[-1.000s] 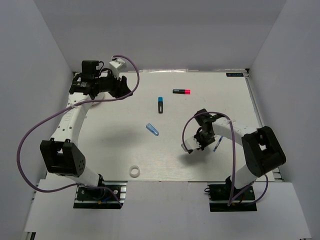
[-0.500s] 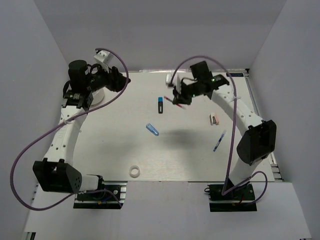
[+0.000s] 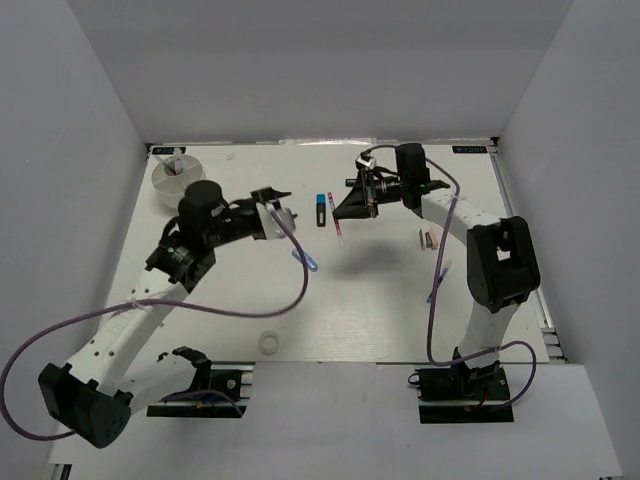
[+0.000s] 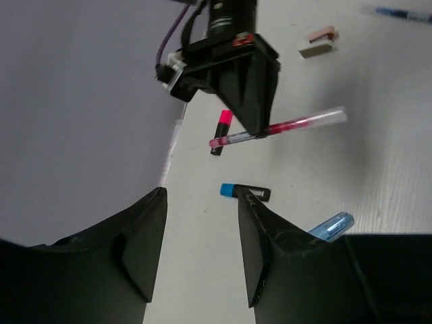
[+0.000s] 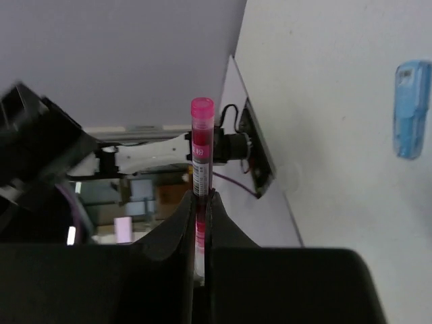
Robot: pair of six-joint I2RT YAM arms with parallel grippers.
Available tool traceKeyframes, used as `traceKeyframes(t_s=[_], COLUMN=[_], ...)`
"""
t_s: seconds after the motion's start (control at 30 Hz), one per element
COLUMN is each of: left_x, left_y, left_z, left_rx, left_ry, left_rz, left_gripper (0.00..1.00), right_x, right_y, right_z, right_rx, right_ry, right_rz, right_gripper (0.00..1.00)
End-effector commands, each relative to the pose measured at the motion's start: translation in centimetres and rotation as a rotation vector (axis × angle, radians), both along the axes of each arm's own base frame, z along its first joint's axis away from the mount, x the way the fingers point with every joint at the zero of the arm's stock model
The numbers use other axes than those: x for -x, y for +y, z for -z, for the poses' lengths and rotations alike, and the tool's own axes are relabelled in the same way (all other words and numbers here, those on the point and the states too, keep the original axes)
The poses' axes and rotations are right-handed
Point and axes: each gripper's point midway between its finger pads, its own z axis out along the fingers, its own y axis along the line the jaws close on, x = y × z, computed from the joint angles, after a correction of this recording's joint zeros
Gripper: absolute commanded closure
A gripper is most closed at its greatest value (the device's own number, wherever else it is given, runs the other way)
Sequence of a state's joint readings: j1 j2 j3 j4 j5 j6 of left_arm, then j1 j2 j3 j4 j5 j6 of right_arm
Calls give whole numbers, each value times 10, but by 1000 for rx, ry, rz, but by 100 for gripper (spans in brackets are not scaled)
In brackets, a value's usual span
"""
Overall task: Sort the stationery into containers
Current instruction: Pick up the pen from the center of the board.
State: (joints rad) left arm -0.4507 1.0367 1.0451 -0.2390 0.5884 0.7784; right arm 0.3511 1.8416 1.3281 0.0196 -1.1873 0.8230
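My right gripper [image 3: 340, 208] is shut on a thin red pen [image 3: 335, 220] and holds it above the table's back middle; the pen stands up between the jaws in the right wrist view [image 5: 201, 155]. My left gripper [image 3: 278, 207] is open and empty, just left of the black marker with a blue end [image 3: 321, 209]. The left wrist view shows the right gripper [image 4: 233, 74], the red pen [image 4: 283, 126], a marker with a pink end [image 4: 222, 128], the blue-ended marker [image 4: 244, 192] and the translucent blue tube [image 4: 331, 226]. The white round tub [image 3: 178, 178] stands at the back left with thin items in it.
The translucent blue tube [image 3: 306, 259] lies mid-table. A white tape ring [image 3: 268, 343] lies near the front edge. A blue pen [image 3: 437, 283] and a small pink and white block [image 3: 428, 238] lie on the right. Purple cables loop beside both arms.
My left arm has swung from the tub at the back left to the middle of the table. My right gripper still holds the red pen, shifted slightly left.
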Motion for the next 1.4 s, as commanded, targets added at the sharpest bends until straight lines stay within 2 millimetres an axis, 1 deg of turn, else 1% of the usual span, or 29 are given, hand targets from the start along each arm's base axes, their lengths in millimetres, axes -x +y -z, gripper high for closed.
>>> traceKeyframes(t_s=[0.0,0.03,0.07,0.1,0.13,0.17,0.2,0.23,0.27,0.33,0.37,0.4,0.43,0.5,0.57,0.63,0.73,0.87,0.9,0.93,1.0,1.03,1.1,1.13,1.17,1.23,1.27,1.3,1.37], left_x=[9,24,29,38,44,56,59,61,68,67,68,73,71,81,78,83,83,83,82,84,83,83,81,80,82,80,80,80,84], left_y=[-6,-22,-27,-26,-30,-41,-44,-49,-58,-66,-71,-78,-80,-88,-90,-95,-99,-105,-106,-108,-109,-109,-109,-109,-111,-111,-112,-111,-112], left_z=[-10,17,6,0,29,25,27,24,27,31,25,26,29,32,34,36,36,45,43,46,45,48,49,49,47,55,53,63,66], left_rx=[-189,-224,-237,-232,-270,-268,-273,-268,-267,-272,-250,-244,-246,-238,-255,-258,-267,-305,-306,-317,-321,-334,-340,-342,-339,-368,-366,-405,-451], left_ry=[-373,-398,-560,-655,-674,-758,-764,-760,-749,-747,-758,-757,-752,-786,-782,-779,-782,-765,-760,-746,-735,-728,-726,-726,-731,-730,-731,-714,-723], left_rz=[5,68,78,69,100,133,137,147,179,164,153,168,161,189,178,190,197,219,222,234,233,236,228,224,225,232,231,251,284], left_gripper=[43,42,42,42,44,47,48,48,49,50,50,50,50,49,49,47,46,46,46,46,46,46,46,46,45,45,44,44,43], right_x=[11,11,12,16,18,19,22,21,22,20,20,21,22,23,23,22,22,18,16,16,14,14,11,13,12,10,10,6,6], right_y=[-2,-5,-6,-8,-10,-13,-13,-16,-17,-20,-21,-22,-23,-25,-27,-28,-31,-36,-37,-37,-40,-40,-43,-43,-44,-44,-45,-47,-46], right_z=[-53,-52,-46,-50,-50,-46,-50,-51,-51,-51,-49,-46,-46,-45,-45,-42,-32,-30,-29,-31,-30,-31,-28,-28,-28,-29,-30,-29,-32], right_rx=[-94,-84,-68,-68,-67,-57,-57,-54,-48,-36,-24,-2,-2,4,8,16,49,78,84,92,107,117,141,154,161,173,176,192,205], right_ry=[30,58,96,101,110,136,134,144,155,172,201,260,263,259,264,269,327,361,361,346,331,323,297,293,264,233,221,207,183], right_rz=[-30,-14,9,15,19,33,36,49,60,89,108,122,129,138,148,164,193,236,246,251,269,282,310,314,317,327,322,338,335], right_gripper=[100,100,100,100,100,100,100,100,100,100,100,100,100,100,100,100,100,100,100,100,100,100,100,100,100,100,100,100,100])
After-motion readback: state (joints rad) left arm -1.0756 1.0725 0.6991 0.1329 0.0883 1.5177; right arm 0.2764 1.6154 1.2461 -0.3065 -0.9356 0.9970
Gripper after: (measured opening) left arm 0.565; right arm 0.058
